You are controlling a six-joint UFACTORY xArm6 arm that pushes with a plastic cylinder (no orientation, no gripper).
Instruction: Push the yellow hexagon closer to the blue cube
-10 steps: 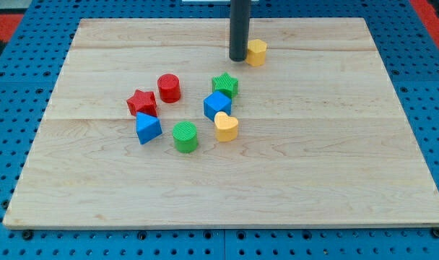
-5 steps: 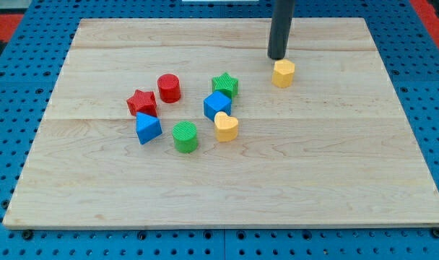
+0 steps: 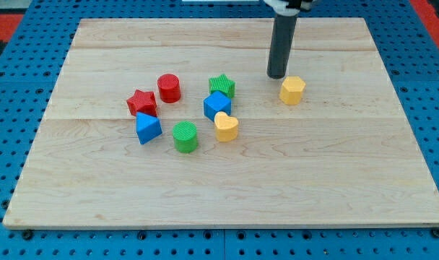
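My tip (image 3: 276,76) sits just up-left of the yellow hexagon (image 3: 292,90), close beside it, maybe touching, can't tell. No gripper on this rig, just the bare rod, holding nothing.

Yellow hexagon is on the wooden surface (image 3: 349,180), right of centre, well apart from the blue cube (image 3: 216,105). Cube is packed in the cluster: green star (image 3: 222,85) touching above, yellow heart (image 3: 226,126) just below-right, green cylinder (image 3: 184,136) lower left. Red cylinder (image 3: 169,88), red star (image 3: 141,102) and a blue angular block (image 3: 148,128) lie further left.

Placement problem: tip is on the cube side of the hexagon, so any push from here drives it away. My guess is I need to get round to its right/lower-right flank first.

Versus the earlier frames: the hexagon has moved from near the top edge down and right, each step further from the cube. Tip tracked with it. Cluster unchanged except the green star, shifted slightly left.
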